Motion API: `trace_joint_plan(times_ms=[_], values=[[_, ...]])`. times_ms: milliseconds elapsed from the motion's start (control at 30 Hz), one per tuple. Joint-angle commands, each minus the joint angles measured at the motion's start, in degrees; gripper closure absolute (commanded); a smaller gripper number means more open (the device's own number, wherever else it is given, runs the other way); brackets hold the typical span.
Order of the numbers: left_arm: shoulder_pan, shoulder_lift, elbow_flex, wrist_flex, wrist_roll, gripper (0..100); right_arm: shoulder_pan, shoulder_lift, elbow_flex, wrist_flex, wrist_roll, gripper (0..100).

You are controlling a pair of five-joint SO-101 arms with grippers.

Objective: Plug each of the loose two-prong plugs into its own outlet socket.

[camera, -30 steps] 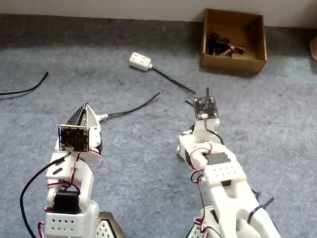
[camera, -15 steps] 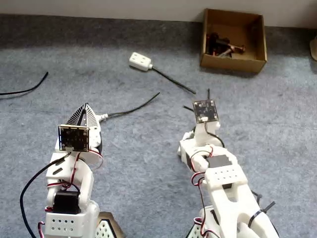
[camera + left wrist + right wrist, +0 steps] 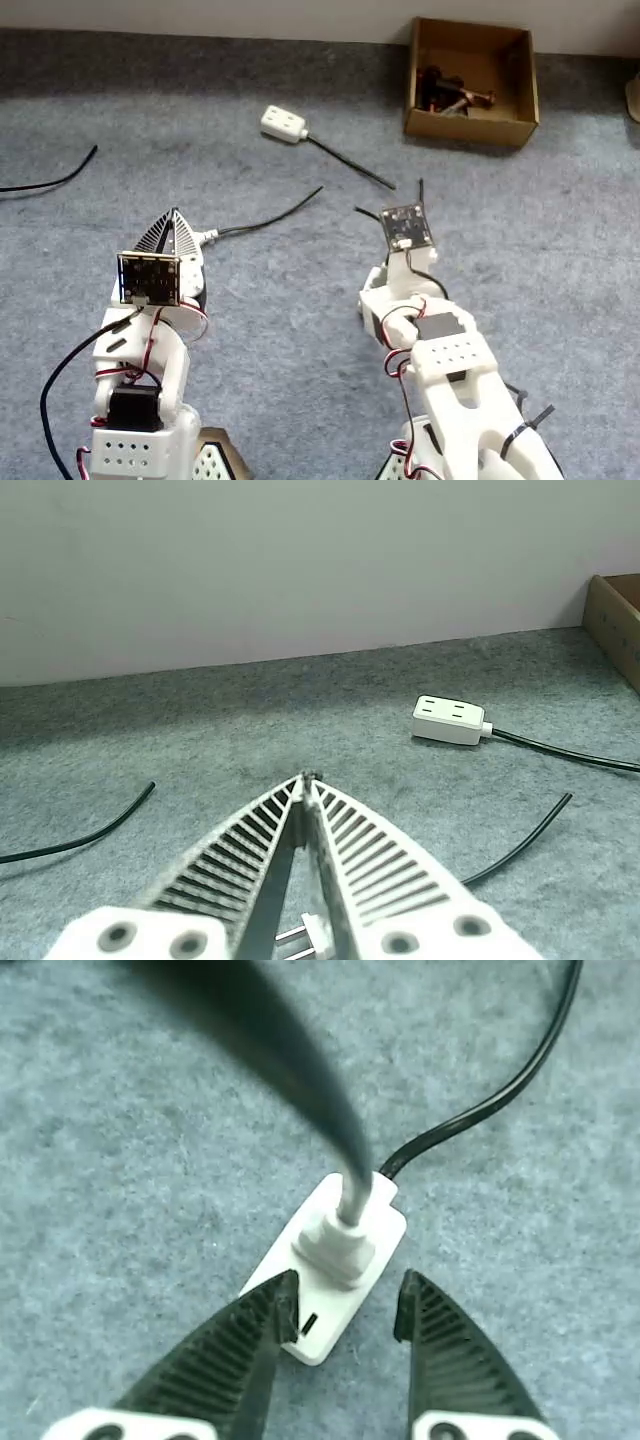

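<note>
At right, right gripper [image 3: 347, 1278] fingers spread astride occupied outlet socket [image 3: 330, 1325], left gripper [image 3: 305, 778] fingers shut above loose plug [image 3: 207, 238].

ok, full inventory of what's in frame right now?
outlets: 2, white; one on the carpet near the wall, one between the fingers of the right gripper
plugs: 2, white; one seated in the nearer outlet, one on the carpet beneath the left gripper, prongs showing
cables: several, black; one off the far outlet, one running out from beneath the left gripper, one at the left edge
box: 1, brown cardboard, far right by the wall, small dark and red parts inside
carpet: 1, grey, under everything
left gripper: shut, empty
right gripper: open, astride the nearer outlet
</note>
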State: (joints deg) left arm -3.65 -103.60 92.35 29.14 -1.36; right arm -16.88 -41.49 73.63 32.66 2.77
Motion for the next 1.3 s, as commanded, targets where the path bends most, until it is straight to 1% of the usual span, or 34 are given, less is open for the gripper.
trace_joint_plan(times_ms=[0,133,300,400,667,733,933,1033,1267], values=[[-0.31,-0.75,-0.66,-1.05,0.18,99,-0.57,-1.63,-3.56,0.31,0.44,84.5],[-0.31,-0.75,-0.66,-1.05,0.18,99,-0.48,-1.71,-3.74,0.31,0.53,84.5],[-0.31,-0.75,-0.66,-1.05,0.18,99,-0.22,-1.71,-7.43,0.48,0.44,84.5],[-0.22,-0.75,-0.66,-1.05,0.18,99,0.04,-1.71,-9.54,2.95,0.44,84.5],[-0.13,-0.75,-0.66,-1.05,0.18,99,4.88,-1.71,-13.93,5.93,0.35,84.5],[-0.13,-0.75,-0.66,-1.05,0.18,99,5.93,-1.71,-14.64,6.29,-0.79,84.5],[-0.13,-0.75,-0.66,-1.05,0.18,99,6.46,-1.71,-20.26,15.96,-2.64,84.5],[-0.13,-0.75,-0.66,-1.05,0.18,99,6.29,-1.71,-23.08,20.09,-4.75,84.5],[-0.13,-0.75,-0.66,-1.05,0.18,99,0.92,-1.71,-27.74,25.80,-5.10,84.5]])
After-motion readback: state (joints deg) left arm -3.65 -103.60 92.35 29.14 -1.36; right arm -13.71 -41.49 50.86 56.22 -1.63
